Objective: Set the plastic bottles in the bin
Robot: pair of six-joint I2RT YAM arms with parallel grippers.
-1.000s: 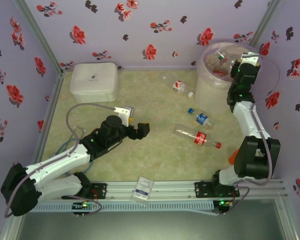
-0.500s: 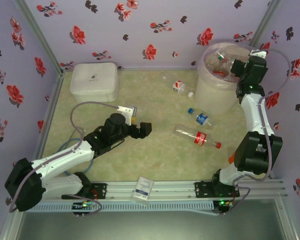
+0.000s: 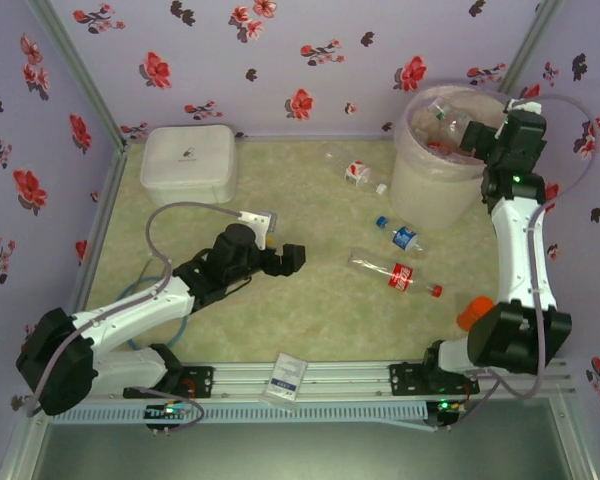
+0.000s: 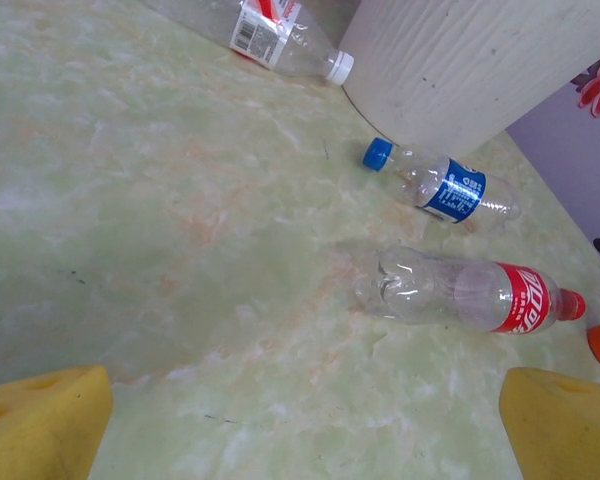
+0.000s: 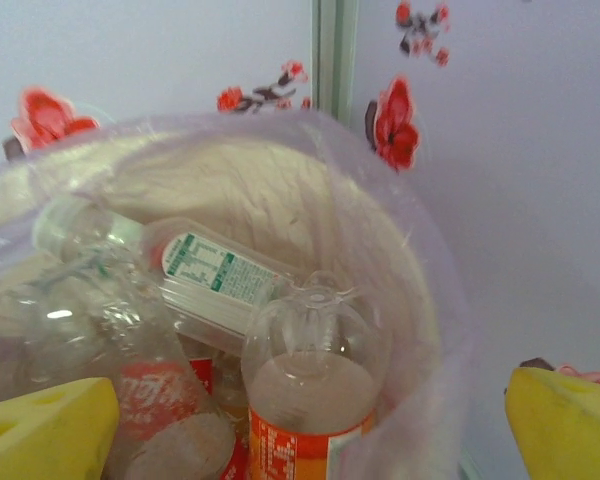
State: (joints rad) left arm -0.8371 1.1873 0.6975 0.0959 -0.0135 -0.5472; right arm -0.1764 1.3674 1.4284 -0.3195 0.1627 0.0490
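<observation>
**Three bottles [image 3: 395,273] still on the mat as right gripper [image 3: 477,140] opens over bin [image 3: 420,190]**

Within the last second my right gripper, upper right of the overhead frame, turned a little at the bin's right side and spread its jaws. The wrist view shows them wide and holding nothing. The yellow pads [image 5: 40,430] sit either side of an orange-labelled bottle [image 5: 305,400], base up among others inside the liner [image 5: 380,250]. I take that as the one just dropped.

The left gripper [image 3: 285,260] hangs centre-left, jaws wide and empty, unchanged. Three bottles remain ahead of it: a red-labelled bottle [image 4: 470,295], a blue-capped one [image 4: 450,190] near the bin's wall, and a white-capped one [image 4: 280,30] at the top edge. An orange cap [image 3: 473,312] by the right arm may mark a fourth; I cannot tell.

The mat [image 3: 310,200] is pale green and marbled. Lilac walls [image 3: 280,60] carry red and black flowers, and a white box [image 3: 188,163] sits upper left.
</observation>
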